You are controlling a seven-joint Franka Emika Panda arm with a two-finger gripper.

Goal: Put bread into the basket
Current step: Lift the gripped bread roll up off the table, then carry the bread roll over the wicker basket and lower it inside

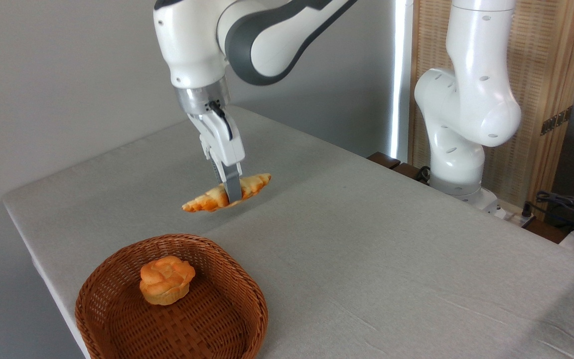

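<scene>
Above the bench (366, 239), well clear of the cloth, the bread (227, 193) hangs in the air, pinched at its middle by the gripper (232, 192). The jaws are narrow, closed across the loaf's waist, and one grey finger (232, 184) shows plainly in front of the crust. The loaf sits slightly tilted, right tip higher, left tip dipping toward the basket (247, 289).

It looks light, and it holds its shape with no sag at either end, so stiff enough to carry by the centre. That mid-point hold seems the right one: balanced, both lobed ends free. The crust may be smooth, so a slip or a twist between the fingers is the thing to watch.

The arm (247, 35) reaches in from the upper right, wrist turned down, the fingers leaning slightly toward the lower right.

The basket waits at the near left of the bench, nearer the camera than the loaf and apart from it, with a bun (166, 280) already sitting inside toward the back. The bread is long, so my read is it wants to come down on the open weave in front of that bun.
</scene>
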